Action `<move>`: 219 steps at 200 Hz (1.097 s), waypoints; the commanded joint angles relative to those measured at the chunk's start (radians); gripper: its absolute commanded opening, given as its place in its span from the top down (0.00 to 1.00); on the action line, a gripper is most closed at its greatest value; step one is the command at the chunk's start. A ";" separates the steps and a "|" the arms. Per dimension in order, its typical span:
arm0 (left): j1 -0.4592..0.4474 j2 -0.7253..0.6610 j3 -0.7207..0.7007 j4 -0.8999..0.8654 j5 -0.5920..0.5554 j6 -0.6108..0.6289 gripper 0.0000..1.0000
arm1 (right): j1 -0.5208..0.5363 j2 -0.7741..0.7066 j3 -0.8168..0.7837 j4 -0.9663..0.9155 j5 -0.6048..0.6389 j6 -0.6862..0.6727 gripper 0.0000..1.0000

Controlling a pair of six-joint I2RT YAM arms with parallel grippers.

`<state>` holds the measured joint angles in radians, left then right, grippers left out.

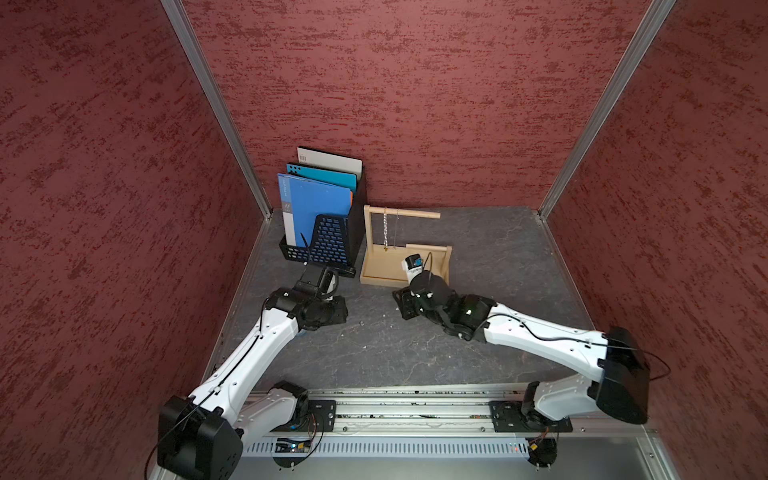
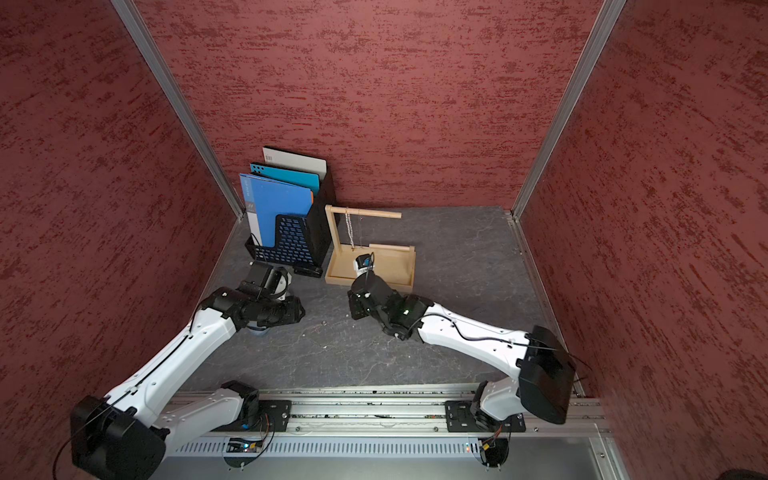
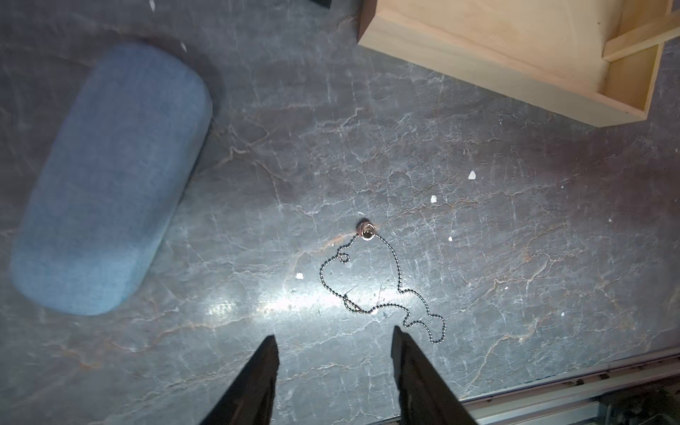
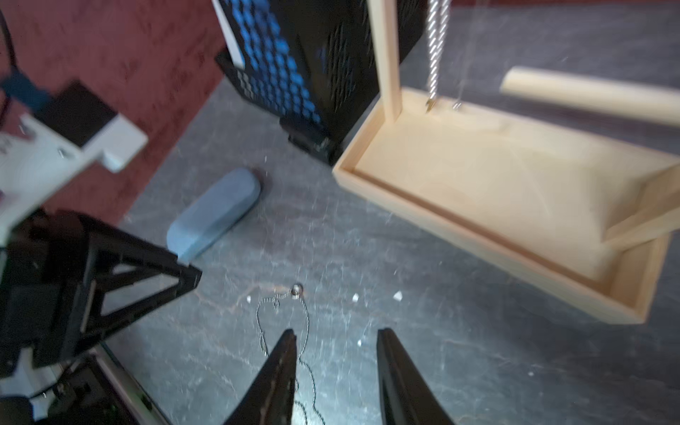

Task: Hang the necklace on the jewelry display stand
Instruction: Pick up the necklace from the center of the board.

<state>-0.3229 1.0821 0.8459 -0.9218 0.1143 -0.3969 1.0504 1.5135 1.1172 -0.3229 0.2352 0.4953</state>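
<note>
The necklace point(image 3: 399, 283), a dark ball chain with a small round pendant, lies loose on the grey table in front of the jewelry display stand point(image 1: 380, 281). The stand is pale wood, with a rimmed tray point(image 4: 478, 239) and a tall post carrying a long dowel point(image 2: 374, 213). My left gripper point(image 3: 333, 336) hovers open above the table just short of the chain, with nothing between its fingers. My right gripper point(image 4: 336, 333) is open too. The necklace point(image 4: 305, 320) runs beside and under one of its fingers point(image 4: 285, 364), with no grip on it.
Two other chains point(image 1: 386, 228) hang from the stand's dowel near the tall post. A blue oval case point(image 3: 110, 176) lies on the table by the left arm. A black mesh file rack point(image 1: 328, 241) with blue folders stands against the back wall, left of the stand. Small white crumbs dot the table.
</note>
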 commanded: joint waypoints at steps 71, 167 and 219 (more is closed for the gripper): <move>-0.127 -0.058 -0.182 0.161 0.023 -0.087 0.49 | 0.077 0.121 0.048 -0.267 -0.170 -0.003 0.58; -0.030 -0.206 -0.246 0.105 -0.159 -0.274 0.44 | 0.207 0.469 0.423 -0.549 -0.132 -0.214 0.70; 0.055 -0.307 -0.269 0.083 -0.171 -0.310 0.44 | 0.207 0.595 0.515 -0.565 -0.133 -0.270 0.71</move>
<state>-0.2874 0.7990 0.5827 -0.8227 -0.0284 -0.6773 1.2617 2.0514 1.5810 -0.8356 0.0887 0.2710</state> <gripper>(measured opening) 0.561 0.290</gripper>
